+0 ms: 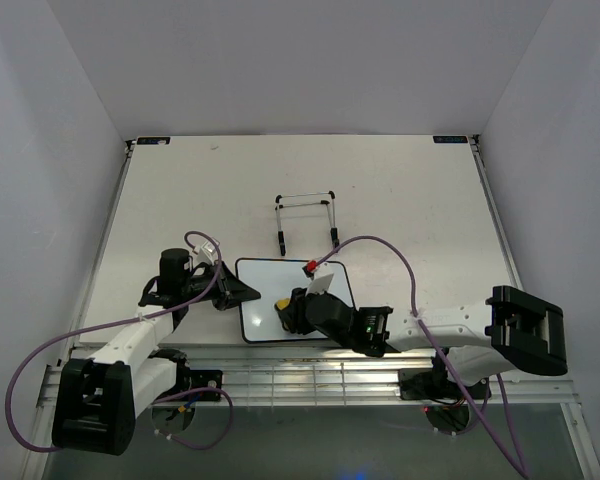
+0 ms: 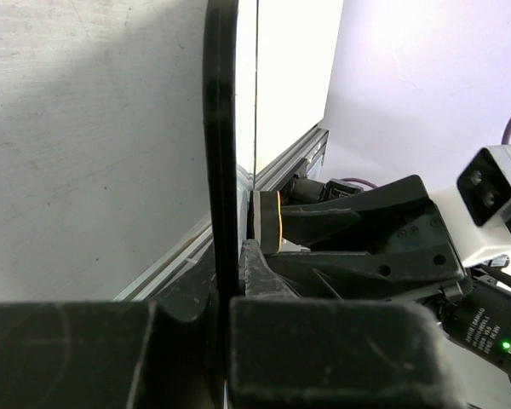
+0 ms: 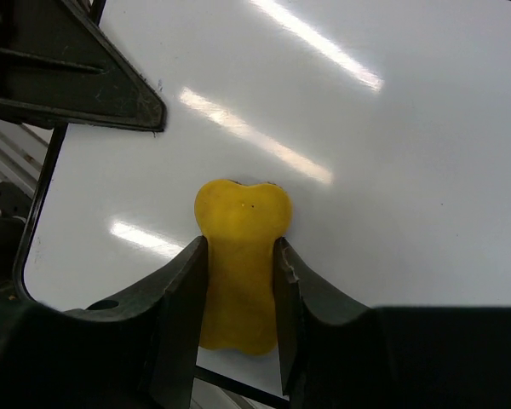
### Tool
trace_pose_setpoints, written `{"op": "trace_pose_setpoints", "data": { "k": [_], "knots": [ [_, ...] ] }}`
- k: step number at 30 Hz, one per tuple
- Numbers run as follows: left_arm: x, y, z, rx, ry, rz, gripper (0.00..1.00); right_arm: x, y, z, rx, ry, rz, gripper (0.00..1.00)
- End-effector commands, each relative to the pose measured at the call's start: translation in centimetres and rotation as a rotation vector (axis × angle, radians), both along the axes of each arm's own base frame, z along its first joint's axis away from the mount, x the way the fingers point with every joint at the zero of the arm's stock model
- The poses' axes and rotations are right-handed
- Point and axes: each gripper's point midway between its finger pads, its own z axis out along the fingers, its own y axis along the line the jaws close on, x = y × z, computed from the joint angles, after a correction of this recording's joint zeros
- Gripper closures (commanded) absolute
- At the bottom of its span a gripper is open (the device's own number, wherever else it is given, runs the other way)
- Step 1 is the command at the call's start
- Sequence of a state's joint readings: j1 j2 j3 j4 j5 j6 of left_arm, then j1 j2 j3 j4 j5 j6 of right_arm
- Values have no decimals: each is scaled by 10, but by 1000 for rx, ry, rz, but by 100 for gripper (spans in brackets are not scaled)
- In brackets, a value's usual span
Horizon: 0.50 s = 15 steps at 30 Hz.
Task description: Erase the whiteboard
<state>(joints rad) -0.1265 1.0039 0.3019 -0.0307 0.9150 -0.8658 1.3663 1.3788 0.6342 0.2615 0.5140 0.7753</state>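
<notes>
**Wipe stroke: board pinned, eraser on the face**

The small rectangular whiteboard (image 1: 270, 280), glossy white with a thin black rounded-corner frame, is held tilted above the matt pale worktop (image 1: 400, 200), near its front edge and between the two arms. Its long axis runs left to right in the top view.

The left pincer (image 1: 235, 290) is closed onto the frame at the board's left edge. The left wrist view shows the frame edge-on between the dark fingers, so the board appears held up off the worktop.

The right pincer (image 1: 288, 312) is clamped on the small yellow peanut-shaped eraser (image 1: 282, 304) – gripped at its waist, with its underside against the board face.

The eraser sits at the near middle of the face. Open board extends from it towards the far edge and towards the right, so the right arm is the working arm. A stroke along the long axis would cover the most area.

No writing shows on the visible face; the patch under the right pincer is hidden.

The black wire easel stand (image 1: 305, 197) stands apart, beyond the far edge.
</notes>
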Motion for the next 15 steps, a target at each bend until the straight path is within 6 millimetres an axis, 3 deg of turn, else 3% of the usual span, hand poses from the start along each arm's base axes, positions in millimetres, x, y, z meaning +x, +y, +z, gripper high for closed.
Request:
{"op": "trace_pose_setpoints", "data": {
  "k": [1, 9, 15],
  "knots": [
    [15, 3, 8, 30, -81, 53, 100, -6, -44, -50, -152, 67, -72, 72],
    [17, 5, 9, 41, -77, 63, 100, 0, -115, -90, -226, 115, -204, 72],
    [15, 4, 9, 35, -75, 53, 100, 13, -147, -100, -227, 137, -283, 72]
  ]
}}
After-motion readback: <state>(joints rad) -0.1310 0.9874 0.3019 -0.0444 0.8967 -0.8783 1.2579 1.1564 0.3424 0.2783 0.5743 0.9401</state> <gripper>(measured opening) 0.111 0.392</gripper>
